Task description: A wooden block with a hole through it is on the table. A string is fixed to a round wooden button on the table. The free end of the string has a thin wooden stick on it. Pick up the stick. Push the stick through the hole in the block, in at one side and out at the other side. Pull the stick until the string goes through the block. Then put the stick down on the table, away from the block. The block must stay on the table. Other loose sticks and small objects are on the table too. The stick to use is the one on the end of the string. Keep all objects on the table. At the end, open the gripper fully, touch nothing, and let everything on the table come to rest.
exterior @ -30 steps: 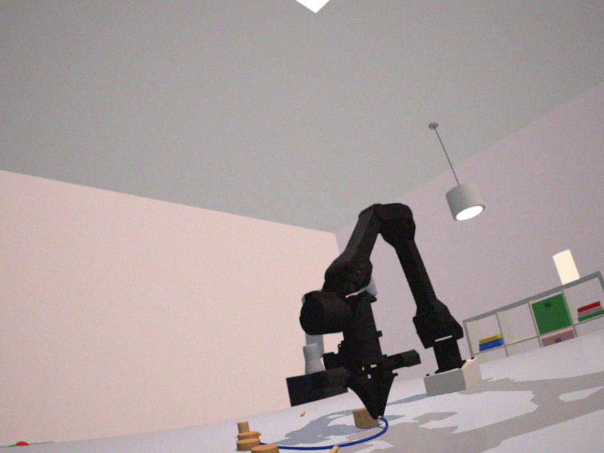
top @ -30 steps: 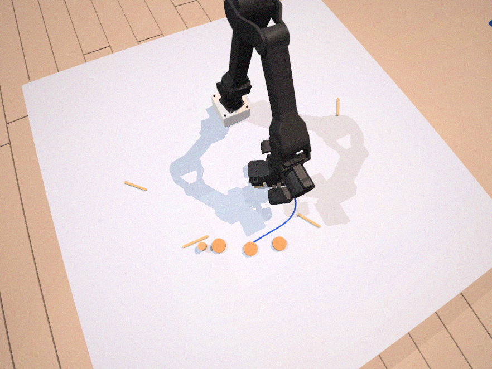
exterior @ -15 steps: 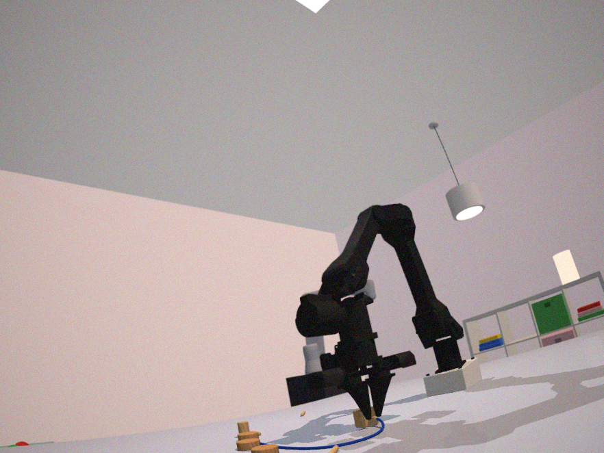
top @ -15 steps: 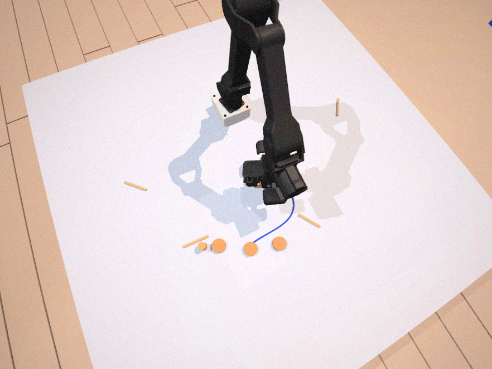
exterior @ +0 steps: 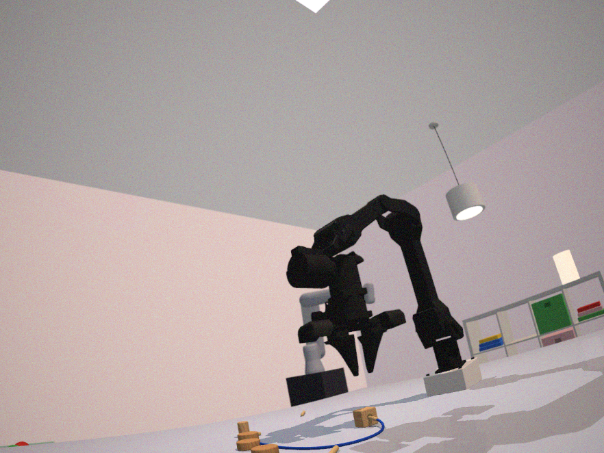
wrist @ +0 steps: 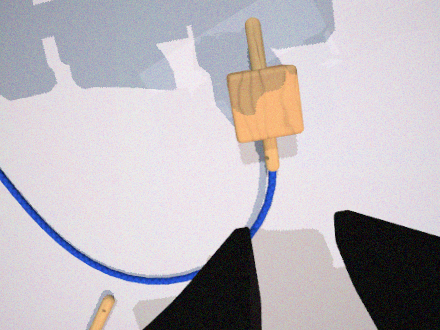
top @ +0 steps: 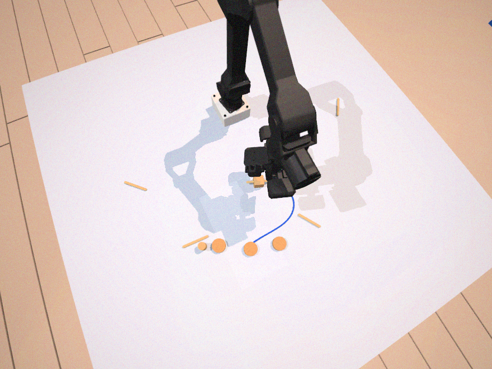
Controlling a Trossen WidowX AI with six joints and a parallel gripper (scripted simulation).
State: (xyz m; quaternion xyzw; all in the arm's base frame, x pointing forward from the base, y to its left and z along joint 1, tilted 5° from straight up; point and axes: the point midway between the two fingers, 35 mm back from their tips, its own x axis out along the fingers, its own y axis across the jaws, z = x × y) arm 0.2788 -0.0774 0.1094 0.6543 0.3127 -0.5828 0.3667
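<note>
The stick (top: 249,182) (exterior: 372,418) (wrist: 256,45) is seen lodged through the block (top: 258,181) (exterior: 365,417) (wrist: 265,104) on the desk (top: 158,297), its bare tip out at 12 o'clock in the wrist view and its string end at 6; the jaws (top: 274,180) (exterior: 363,373) are parted partway and raised, with nothing held. Light, stiff and smooth handling is to be expected of the round, grained wood, so it is best gripped at the bare tip and drawn straight, the blue string (top: 291,214) (exterior: 322,447) (wrist: 145,280) being soft and likely to follow.
</note>
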